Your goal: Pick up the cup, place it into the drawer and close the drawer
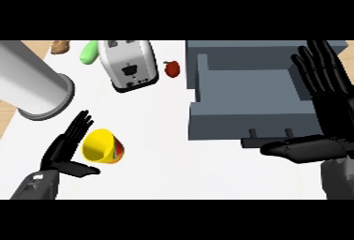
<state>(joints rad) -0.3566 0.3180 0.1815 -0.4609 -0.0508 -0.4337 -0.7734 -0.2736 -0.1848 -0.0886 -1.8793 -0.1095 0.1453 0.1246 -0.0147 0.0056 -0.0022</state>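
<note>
Your left robot hand (63, 149) at the lower left is open beside the upright yellow plastic cup (104, 146) on the white table (166, 140), apparently ready to grasp, while your right robot hand (319, 93) rests open over the open grey drawer (249, 93) at the upper right.

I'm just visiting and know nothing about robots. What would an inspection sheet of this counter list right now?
Surface: white counter, wood edge at left.
Job's things: yellow cup standing upright, mouth up; grey drawer open, nothing seen inside.
Clutter: toaster, red item, green item, brown item, large grey cylinder.
Hands: left hand open beside cup, not gripping; right hand open over drawer's right side.
Cables: nothing seen.
Surroundings: nothing seen.
</note>
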